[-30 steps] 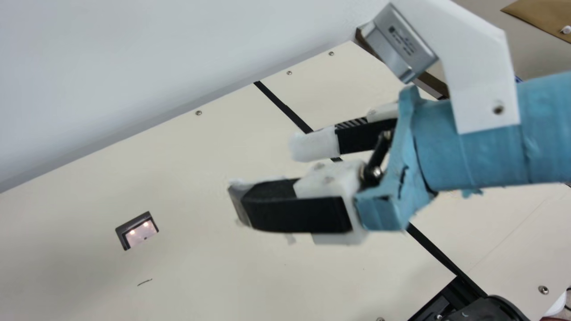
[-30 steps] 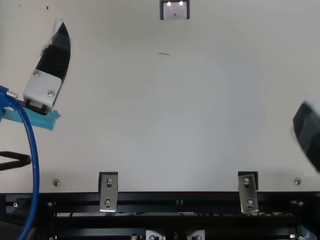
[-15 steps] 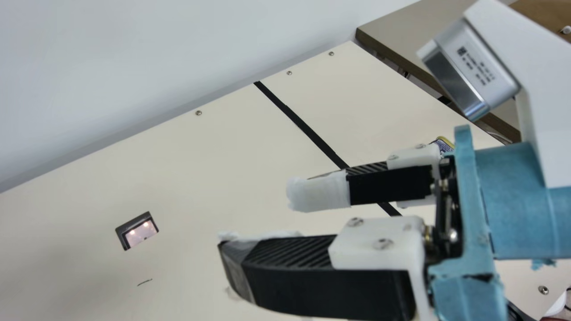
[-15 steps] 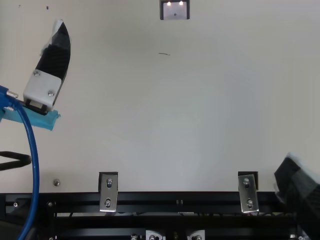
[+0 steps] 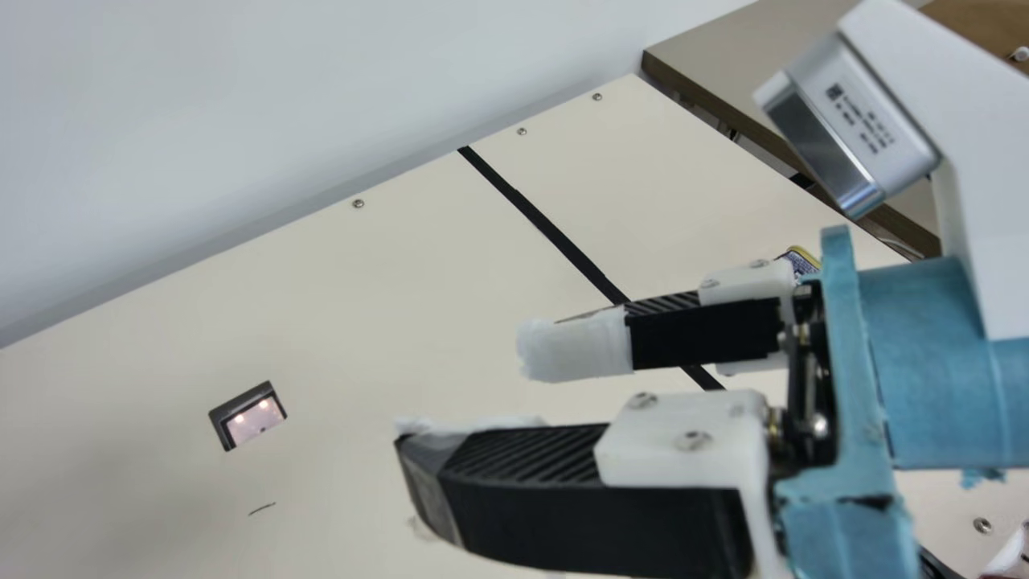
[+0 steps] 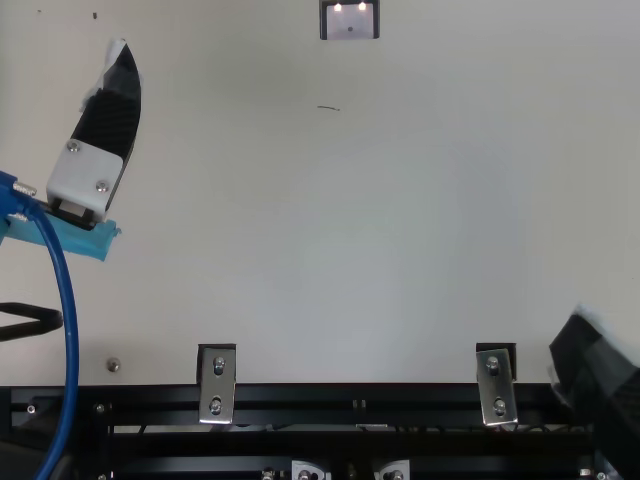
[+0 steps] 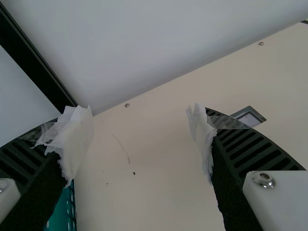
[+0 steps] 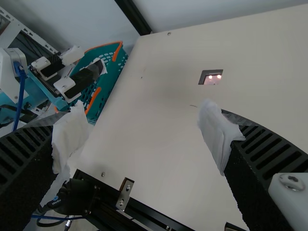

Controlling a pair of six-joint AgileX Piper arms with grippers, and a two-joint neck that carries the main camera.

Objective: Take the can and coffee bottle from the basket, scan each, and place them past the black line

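Right pincer (image 5: 462, 398): wide, nothing between its fingers, held above the counter (image 5: 362, 322). Left pincer (image 6: 105, 120): also wide, nothing gripped, near the teal basket (image 8: 113, 77), which sits just beside the counter's edge. White wrapping on the fingertips (image 7: 79, 139) of both. Black line (image 5: 555, 233) runs across the counter; past it, a blue-and-yellow thing (image 5: 800, 263), mostly hidden by the right arm. Can or coffee bottle? Cannot tell which. Basket contents: cannot tell. Scanner window (image 5: 256, 420) set into the counter, two lights glinting in it, on the near side of the line. Blue cable (image 6: 68, 330) curves down by the left arm.
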